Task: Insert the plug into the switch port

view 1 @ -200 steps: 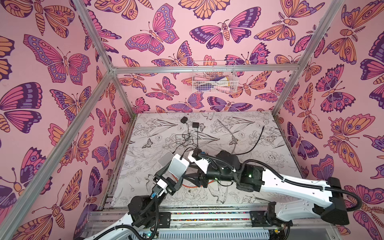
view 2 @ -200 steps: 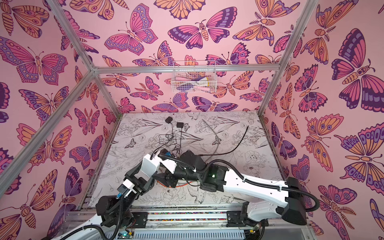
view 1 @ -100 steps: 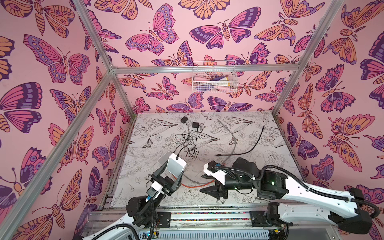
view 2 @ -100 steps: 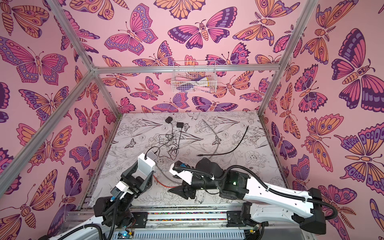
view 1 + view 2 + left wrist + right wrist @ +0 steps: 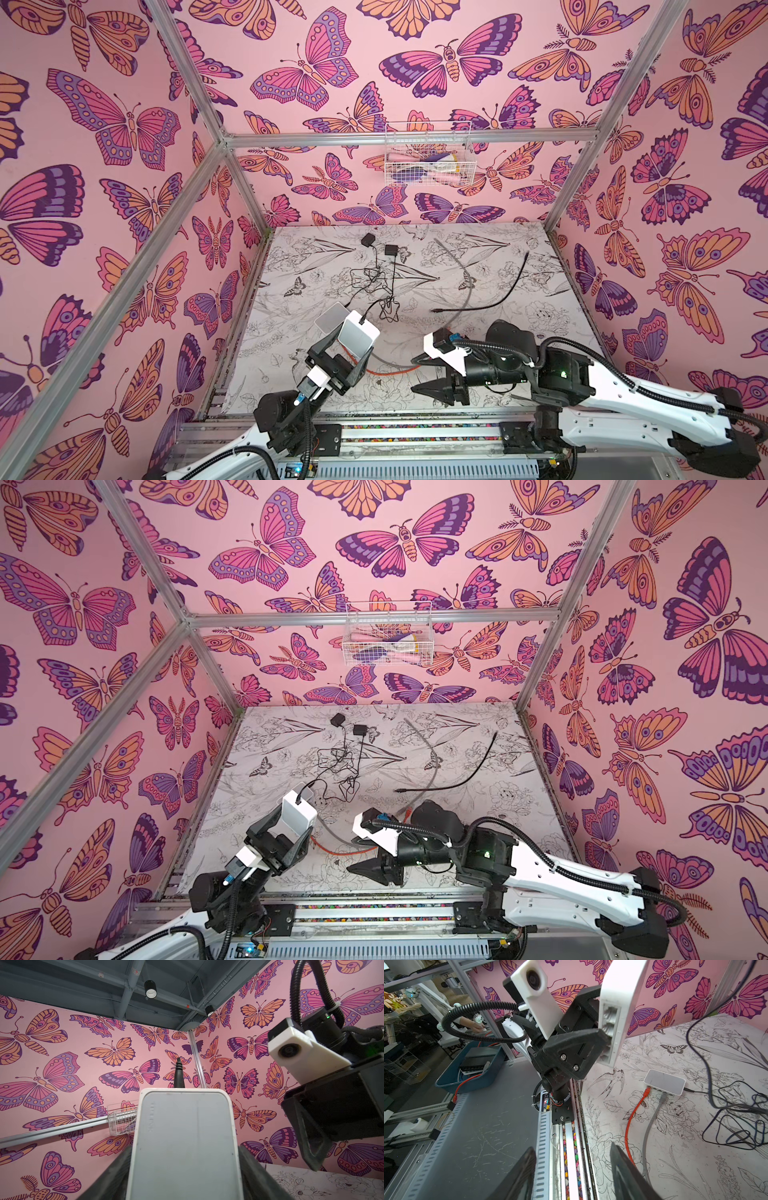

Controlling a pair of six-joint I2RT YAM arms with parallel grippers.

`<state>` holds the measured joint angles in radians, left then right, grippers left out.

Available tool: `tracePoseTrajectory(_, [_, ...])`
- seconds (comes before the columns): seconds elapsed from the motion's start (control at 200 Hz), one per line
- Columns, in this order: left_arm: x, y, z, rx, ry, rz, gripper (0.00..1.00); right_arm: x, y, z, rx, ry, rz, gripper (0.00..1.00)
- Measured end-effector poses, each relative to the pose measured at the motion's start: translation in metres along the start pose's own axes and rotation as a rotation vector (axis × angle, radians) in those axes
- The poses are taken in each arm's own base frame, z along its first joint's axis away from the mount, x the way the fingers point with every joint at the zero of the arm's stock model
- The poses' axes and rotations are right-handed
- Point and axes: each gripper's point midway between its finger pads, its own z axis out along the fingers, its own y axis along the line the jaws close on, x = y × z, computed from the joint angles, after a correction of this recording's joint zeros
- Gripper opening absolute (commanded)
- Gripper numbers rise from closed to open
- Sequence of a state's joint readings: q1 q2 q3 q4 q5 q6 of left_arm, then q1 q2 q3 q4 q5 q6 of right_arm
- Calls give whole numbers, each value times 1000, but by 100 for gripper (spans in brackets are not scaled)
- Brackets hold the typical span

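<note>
**Materials and finishes: switch-port cell**
Held switch (image 5: 359, 336): smooth white plastic casing, satin, faintly scuffed. Jaws of both arms: matt black plastic, grainy faces. Bench (image 5: 552, 316): matt printed sheet, smudged along the near edge. Frame rails (image 5: 311, 139): bare brushed metal. Wire basket (image 5: 430, 179): white-coated wire mesh. Orange cable (image 5: 630, 1118) and grey cable (image 5: 652, 1118): smooth rubbery sheaths.
</note>
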<state>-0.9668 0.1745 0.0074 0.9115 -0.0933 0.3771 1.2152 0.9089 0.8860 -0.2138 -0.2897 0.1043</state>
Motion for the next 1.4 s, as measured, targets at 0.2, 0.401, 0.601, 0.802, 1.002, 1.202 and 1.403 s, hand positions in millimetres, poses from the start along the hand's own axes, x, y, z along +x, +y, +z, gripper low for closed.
tracePoseTrajectory(0.2, [11,-1,2,0,42,-1,0,10,-66,-3,224,0,88,62])
tracePoseTrajectory(0.401, [23,2,3,-15,91,-25,0,57,-127,15,351,89,206,64])
tracePoseTrajectory(0.601, [34,7,8,-31,169,-64,0,80,-148,50,326,146,239,64])
tracePoseTrajectory(0.802, [50,7,6,-39,235,-119,0,75,-199,75,330,103,319,64])
tracePoseTrajectory(1.002, [58,7,-2,-48,279,-174,0,38,-244,84,277,-38,375,58])
tracePoseTrajectory(1.202, [59,14,-12,-90,290,-211,0,7,-262,74,271,-142,384,48])
tracePoseTrajectory(1.403, [89,12,-24,-119,394,-232,0,-29,-274,61,281,-222,365,48])
